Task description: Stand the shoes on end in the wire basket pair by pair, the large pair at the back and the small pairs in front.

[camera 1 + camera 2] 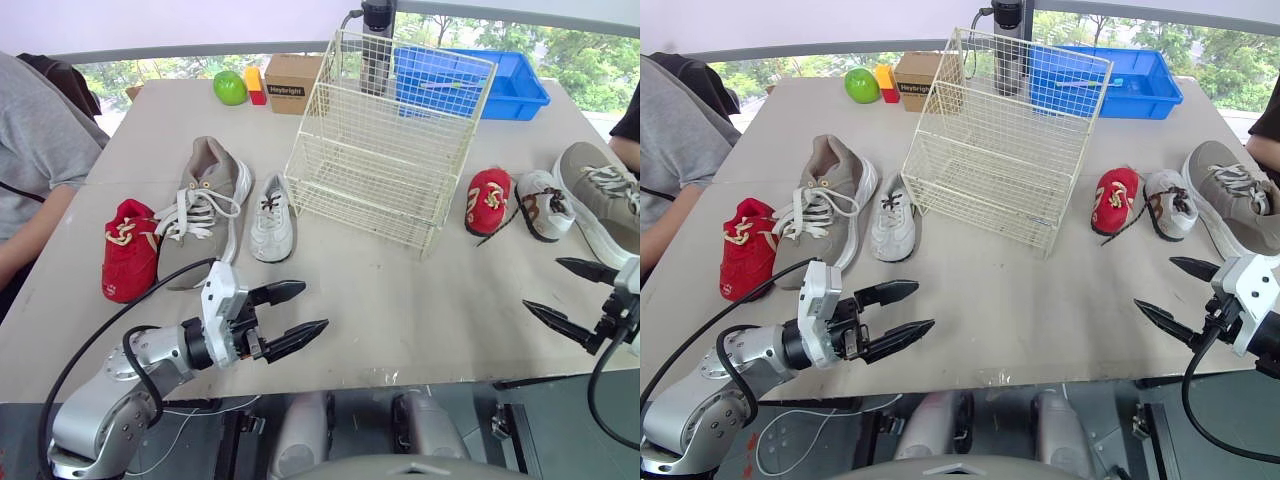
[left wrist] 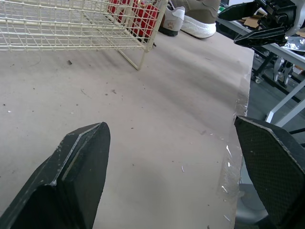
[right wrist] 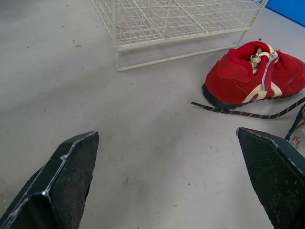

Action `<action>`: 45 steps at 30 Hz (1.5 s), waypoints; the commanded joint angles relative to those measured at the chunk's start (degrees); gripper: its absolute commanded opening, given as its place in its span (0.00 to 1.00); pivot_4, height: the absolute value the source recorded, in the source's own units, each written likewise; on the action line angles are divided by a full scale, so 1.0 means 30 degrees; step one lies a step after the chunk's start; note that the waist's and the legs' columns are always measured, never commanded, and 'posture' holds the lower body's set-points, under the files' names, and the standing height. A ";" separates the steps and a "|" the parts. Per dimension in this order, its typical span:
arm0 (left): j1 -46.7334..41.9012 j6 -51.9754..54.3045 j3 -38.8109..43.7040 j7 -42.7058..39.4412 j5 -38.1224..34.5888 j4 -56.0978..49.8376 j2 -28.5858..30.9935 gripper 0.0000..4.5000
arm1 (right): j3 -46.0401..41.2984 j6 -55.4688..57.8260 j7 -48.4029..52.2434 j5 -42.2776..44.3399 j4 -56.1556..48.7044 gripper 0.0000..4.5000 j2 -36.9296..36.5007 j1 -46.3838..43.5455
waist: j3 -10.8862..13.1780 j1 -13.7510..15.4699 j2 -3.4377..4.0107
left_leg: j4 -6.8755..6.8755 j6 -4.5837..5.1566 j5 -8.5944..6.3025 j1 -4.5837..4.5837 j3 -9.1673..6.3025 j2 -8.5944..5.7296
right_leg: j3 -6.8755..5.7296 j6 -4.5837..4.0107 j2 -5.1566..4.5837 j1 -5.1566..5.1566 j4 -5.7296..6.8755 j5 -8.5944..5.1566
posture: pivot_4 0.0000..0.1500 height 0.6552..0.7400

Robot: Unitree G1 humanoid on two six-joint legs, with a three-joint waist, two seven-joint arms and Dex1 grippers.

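you have no step done yet: the wire basket (image 1: 400,130) is empty, in the middle of the table. to its left lie the left red shoe (image 1: 128,250), left grey shoe (image 1: 205,205) and left white shoe (image 1: 271,220); to its right lie the right red shoe (image 1: 488,200), right white shoe (image 1: 545,203) and right grey shoe (image 1: 605,190). the left gripper (image 1: 312,306) and right gripper (image 1: 543,284) are spread wide and hold nothing.

On table (image 1: 400,300): cream wire basket (image 1: 385,140) centre, 3 shoes (image 1: 205,205) L of it, 3 more shoes (image 1: 545,205) R, blue plastic bin (image 1: 510,92) behind.
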 commanded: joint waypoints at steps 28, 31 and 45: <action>0.3306 -0.3413 0.1180 0.1652 0.0499 -0.5728 -0.1434 1.00 | 1.8521 1.7333 -0.6698 0.0751 0.3118 0.72 0.1931 -2.5472 | -0.0001 -0.0522 0.0009 | -0.0018 0.0013 -0.0006 -0.0081 0.0039 0.0021 | 0.0020 -0.0026 -0.0055 -0.0103 0.0001 0.0018 | 1.00 1.00; 0.4249 -0.3428 0.1299 0.2221 0.0606 -0.6608 -0.1519 1.00 | 1.9001 1.6848 -0.5646 0.0104 0.3406 0.38 0.1944 -2.5640 | 0.0001 -0.0536 0.0011 | -0.0020 0.0013 -0.0006 -0.0076 0.0027 0.0033 | 0.0006 -0.0025 -0.0034 -0.0101 0.0005 0.0017 | 1.00 1.00; 0.7206 -0.4314 0.0718 0.3771 0.1889 -0.7752 -0.2586 1.00 | 2.1029 0.3668 0.1927 -0.6986 0.6533 0.01 -0.1259 -2.4775 | 0.0034 -0.0542 0.0045 | -0.0019 0.0011 -0.0007 -0.0074 0.0051 -0.0005 | 0.0024 -0.0020 -0.0003 -0.0127 0.0008 0.0013 | 1.00 1.00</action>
